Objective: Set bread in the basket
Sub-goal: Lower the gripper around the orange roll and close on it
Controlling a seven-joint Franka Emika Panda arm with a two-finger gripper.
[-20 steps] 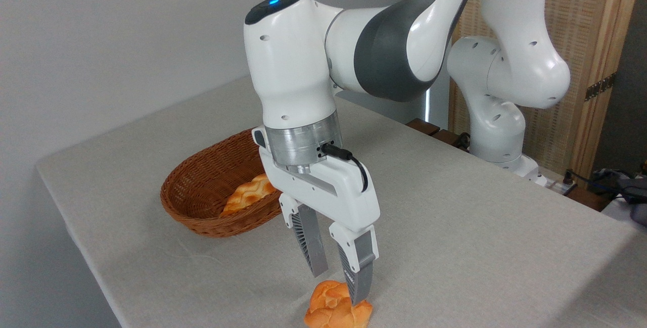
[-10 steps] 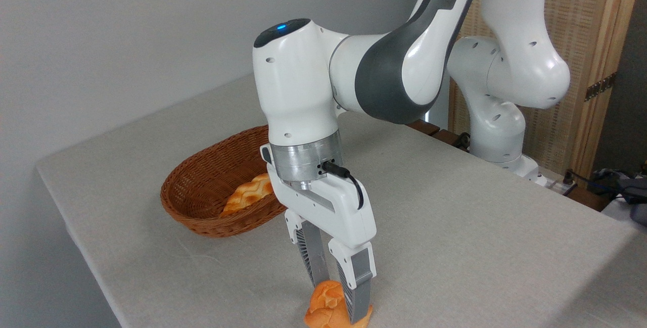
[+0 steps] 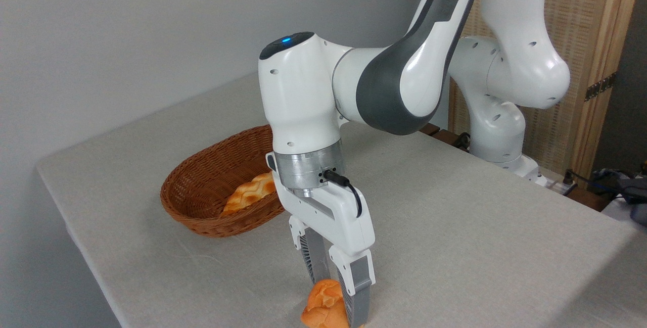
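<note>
Orange bun (image 3: 323,308) sits between my open gripper (image 3: 337,300) fingers on the worktop (image 3: 455,217); I must carry it to the basket (image 3: 202,206).

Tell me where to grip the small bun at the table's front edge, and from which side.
Grip the bun across its rounded middle, coming straight down from above: it sits low on the table with a lumpy top, and the gripper already straddles it that way.
</note>
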